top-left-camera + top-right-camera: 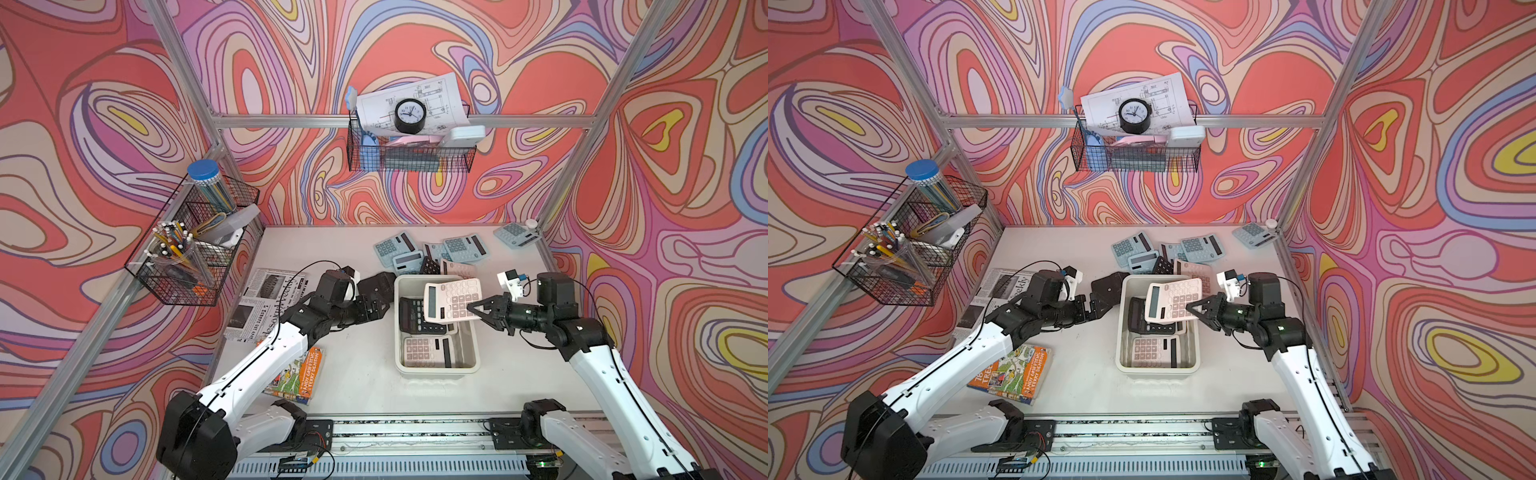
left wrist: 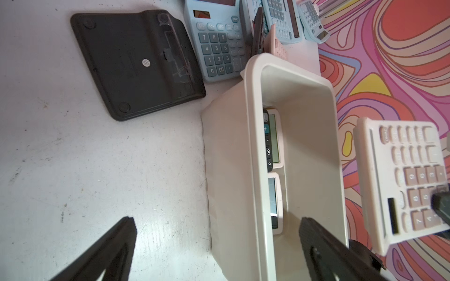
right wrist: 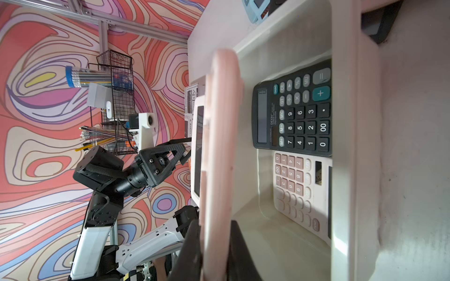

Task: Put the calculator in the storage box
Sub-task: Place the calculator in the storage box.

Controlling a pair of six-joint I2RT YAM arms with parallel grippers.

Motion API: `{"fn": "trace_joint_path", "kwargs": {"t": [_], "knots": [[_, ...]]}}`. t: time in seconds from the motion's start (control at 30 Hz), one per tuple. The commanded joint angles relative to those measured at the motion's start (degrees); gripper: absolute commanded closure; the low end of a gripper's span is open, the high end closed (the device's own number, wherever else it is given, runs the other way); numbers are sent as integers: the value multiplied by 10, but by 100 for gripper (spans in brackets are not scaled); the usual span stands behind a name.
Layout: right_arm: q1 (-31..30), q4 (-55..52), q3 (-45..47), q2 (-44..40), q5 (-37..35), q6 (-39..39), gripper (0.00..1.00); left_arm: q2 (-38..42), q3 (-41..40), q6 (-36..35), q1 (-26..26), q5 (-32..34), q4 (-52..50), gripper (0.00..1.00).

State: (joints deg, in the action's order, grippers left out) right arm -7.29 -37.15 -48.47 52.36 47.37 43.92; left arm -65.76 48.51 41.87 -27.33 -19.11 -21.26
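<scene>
Three calculators [image 1: 417, 318] already lie in the storage box [image 1: 437, 370], so the right gripper [image 1: 473, 309], pinching the pink calculator [image 1: 451, 300] above its far half, should lower it flat before releasing; the left gripper [image 1: 380, 299] hangs spread at the box's left.

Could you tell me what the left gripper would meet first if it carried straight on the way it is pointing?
Most likely the storage box: the open left gripper points at its near side wall, with only bare table between them. Depth is hard to judge.
</scene>
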Motion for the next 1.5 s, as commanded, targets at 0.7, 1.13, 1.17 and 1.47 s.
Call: {"fn": "trace_joint_path", "kwargs": {"t": [0.7,1.13,1.17,1.47], "knots": [[-303,-1,-10,139,-274,63,91,20,-49,16,3,62,49,1],[-370,5,-7,185,-319,104,72,17,-21,-1,3,73,33,2],[-371,1,-7,184,-322,103,69,18,-21,0,3,73,33,1],[-371,-75,-46,171,-364,77,52,17,-20,0,3,69,33,1]]}}
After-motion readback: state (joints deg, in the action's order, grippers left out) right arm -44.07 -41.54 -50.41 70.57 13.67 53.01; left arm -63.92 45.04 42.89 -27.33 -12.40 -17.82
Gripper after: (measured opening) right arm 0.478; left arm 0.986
